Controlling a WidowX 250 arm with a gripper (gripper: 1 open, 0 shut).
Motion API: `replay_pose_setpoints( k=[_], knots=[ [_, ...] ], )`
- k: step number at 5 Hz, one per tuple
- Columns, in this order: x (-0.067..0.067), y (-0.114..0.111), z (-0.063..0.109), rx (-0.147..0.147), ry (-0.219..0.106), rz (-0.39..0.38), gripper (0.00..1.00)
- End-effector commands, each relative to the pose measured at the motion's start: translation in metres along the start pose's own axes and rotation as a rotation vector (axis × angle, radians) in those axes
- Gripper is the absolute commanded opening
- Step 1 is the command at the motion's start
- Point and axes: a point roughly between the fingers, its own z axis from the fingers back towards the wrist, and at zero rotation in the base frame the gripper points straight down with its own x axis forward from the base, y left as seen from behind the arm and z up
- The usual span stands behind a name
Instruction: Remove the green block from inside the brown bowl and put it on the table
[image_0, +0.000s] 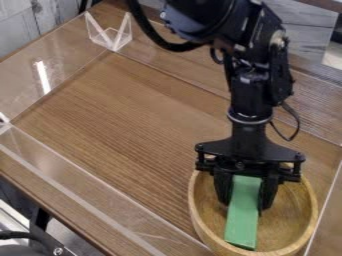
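Currently the black gripper (246, 186) is clamping the long flat green block (246, 215) inside the round light-brown wooden bowl (207, 225); its dangling end is risking catching the rim.

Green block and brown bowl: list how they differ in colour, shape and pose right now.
The green block is bright green; the brown bowl is light-brown wood with grain. The block is a long, flat bar; the bowl is round, wide and shallow. The block leans tilted, its upper end between the fingers of the shut gripper, while the bowl sits flat on the table. Both sit at the table's near right corner.
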Motion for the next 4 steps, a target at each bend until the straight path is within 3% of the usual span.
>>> replay_pose_setpoints(
  k=[1,4],
  knots=[
    [0.001,-0.006,0.021,-0.03,-0.025,-0.016,0.0],
    [-0.003,-0.003,0.037,-0.046,-0.001,-0.019,0.0]
  ],
)
